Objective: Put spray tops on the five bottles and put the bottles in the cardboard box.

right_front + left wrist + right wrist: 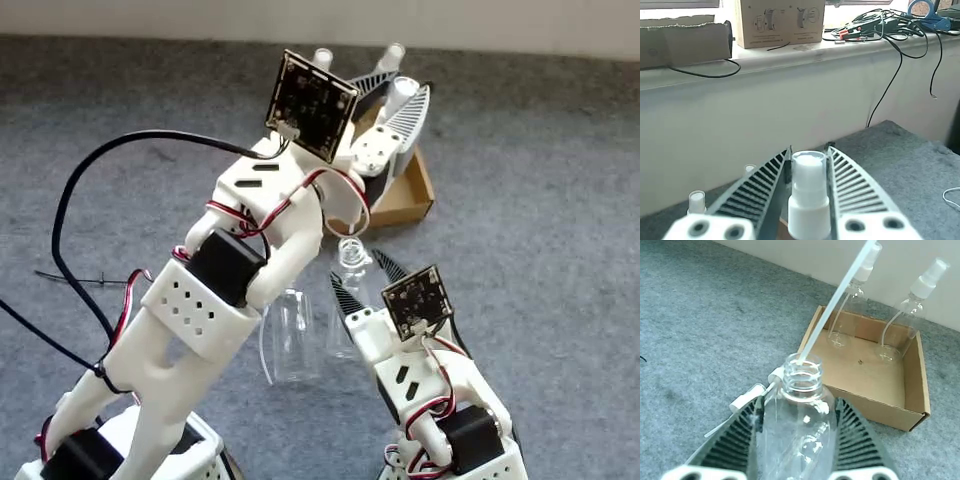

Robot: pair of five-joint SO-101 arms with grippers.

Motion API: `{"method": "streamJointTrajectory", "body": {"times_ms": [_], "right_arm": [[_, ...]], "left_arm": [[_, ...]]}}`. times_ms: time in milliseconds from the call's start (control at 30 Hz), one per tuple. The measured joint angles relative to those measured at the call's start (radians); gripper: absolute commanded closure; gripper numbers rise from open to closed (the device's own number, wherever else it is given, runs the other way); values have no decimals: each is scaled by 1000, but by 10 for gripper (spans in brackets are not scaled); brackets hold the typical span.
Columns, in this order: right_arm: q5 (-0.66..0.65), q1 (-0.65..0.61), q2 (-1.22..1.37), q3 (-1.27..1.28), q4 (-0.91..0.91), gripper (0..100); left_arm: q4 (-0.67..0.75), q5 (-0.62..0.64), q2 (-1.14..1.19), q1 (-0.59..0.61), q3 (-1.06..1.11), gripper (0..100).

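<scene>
- White spray top (809, 200) clamped in left hand (809, 150), upper centre of high view.
- Right hand (799, 401) grips clear bottle (795, 440), tube (830, 305) in its neck.
- Cardboard box (415, 200), right of centre, holds two capped bottles (900, 315).

Grey felt table (560, 300), cardboard box (865, 371), loose spray tops (745, 399), clear bottle (290, 335)

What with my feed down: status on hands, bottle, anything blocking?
Left hand shut on spray top, tube tip at bottle mouth. Right hand shut on bottle. Two capped bottles in cardboard box. Loose spray tops lie beside bottle.
</scene>
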State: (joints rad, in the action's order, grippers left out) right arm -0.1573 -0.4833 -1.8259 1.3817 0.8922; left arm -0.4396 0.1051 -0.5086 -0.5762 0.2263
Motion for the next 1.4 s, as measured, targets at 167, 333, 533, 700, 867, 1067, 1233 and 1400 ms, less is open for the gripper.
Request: {"method": "streamJointTrajectory", "body": {"times_ms": [167,333,533,700,867,1067,1233,1400], "right_arm": [[0,0,0,0,0,980],[0,0,0,0,0,980],[3,-2,0,0,-21,980],[9,-2,0,0,-55,980],[9,0,0,0,-80,980],[9,-3,0,0,-81,980],[11,-3,0,0,-81,980],[11,-3,0,0,-81,980]], "left_arm": [[0,0,0,-20,55,990],[-29,0,0,-20,140,990],[-104,0,-48,-20,198,990],[-104,0,-173,-20,318,990],[-104,0,-284,-20,448,990],[-104,3,-362,-25,542,986],[-104,5,-376,-25,560,986],[-104,6,-379,6,560,986]]}}
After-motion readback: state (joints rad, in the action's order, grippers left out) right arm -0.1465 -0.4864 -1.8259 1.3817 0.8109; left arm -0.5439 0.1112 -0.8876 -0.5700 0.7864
